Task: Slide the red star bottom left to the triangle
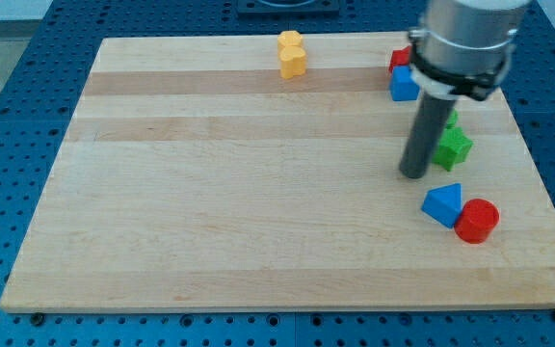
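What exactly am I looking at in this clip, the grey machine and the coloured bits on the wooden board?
There is one picture from one camera, looking down at a wooden board. The grey cylinder is a robot arm ending in a dark rod; it holds nothing and only pushes. My tip rests just left of a green star and above a blue triangle, which touches a red cylinder. Near the view's top right a blue cube sits against a red block, partly hidden by the arm. Two yellow blocks sit at top centre.
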Robot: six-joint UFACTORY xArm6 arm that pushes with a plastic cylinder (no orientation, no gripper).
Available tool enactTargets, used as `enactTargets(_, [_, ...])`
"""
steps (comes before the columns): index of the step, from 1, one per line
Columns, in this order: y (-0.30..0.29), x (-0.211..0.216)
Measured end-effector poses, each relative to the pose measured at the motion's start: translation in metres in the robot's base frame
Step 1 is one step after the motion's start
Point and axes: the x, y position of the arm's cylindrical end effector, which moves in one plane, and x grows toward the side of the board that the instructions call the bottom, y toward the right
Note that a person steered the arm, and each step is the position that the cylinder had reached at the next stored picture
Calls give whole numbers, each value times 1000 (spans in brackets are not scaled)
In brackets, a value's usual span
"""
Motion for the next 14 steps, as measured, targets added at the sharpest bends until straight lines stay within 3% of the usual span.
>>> enactTargets(4, [-4,-6])
enactTargets(5, [-22,-53])
enactTargets(7, [-30,-83])
enactTargets(11, [-47,-222])
enactTargets(12, [-21,-244])
enactTargets(14, [69,-236])
